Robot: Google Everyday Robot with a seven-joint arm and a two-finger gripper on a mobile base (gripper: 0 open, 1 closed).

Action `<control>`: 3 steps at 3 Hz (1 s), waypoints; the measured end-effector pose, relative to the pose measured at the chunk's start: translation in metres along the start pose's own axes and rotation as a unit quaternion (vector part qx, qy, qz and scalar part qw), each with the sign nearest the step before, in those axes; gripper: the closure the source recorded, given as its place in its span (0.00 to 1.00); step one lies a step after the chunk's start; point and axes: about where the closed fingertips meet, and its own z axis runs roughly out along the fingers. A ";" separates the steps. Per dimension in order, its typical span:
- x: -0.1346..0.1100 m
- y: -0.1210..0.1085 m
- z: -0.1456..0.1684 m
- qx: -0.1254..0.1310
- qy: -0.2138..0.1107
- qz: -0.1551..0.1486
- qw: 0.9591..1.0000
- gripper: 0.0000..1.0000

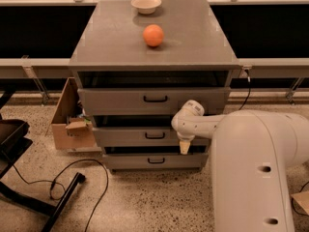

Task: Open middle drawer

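Note:
The middle drawer [125,137] is the second of three in a grey cabinet, with a flat grey front and a small black bar handle [155,136]. A dark gap shows above its front. My gripper [184,147] hangs tip-down in front of the right part of this drawer's front, a little right of and below the handle. It is not on the handle. My white arm [251,149] reaches in from the right and hides the drawer's right end.
The top drawer [120,100] and the lowest drawer [130,161] sit above and below. An orange [153,35] and a white bowl [146,4] rest on the cabinet top [106,42]. A cardboard box [70,124] stands left of the cabinet. A black cable [72,178] and a black stand leg lie on the floor.

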 end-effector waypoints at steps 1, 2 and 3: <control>0.009 -0.001 -0.007 0.000 0.020 0.001 1.000 0.41; 0.021 0.009 -0.015 -0.018 0.022 0.010 1.000 0.65; 0.025 0.015 -0.019 -0.028 0.020 0.016 0.999 0.88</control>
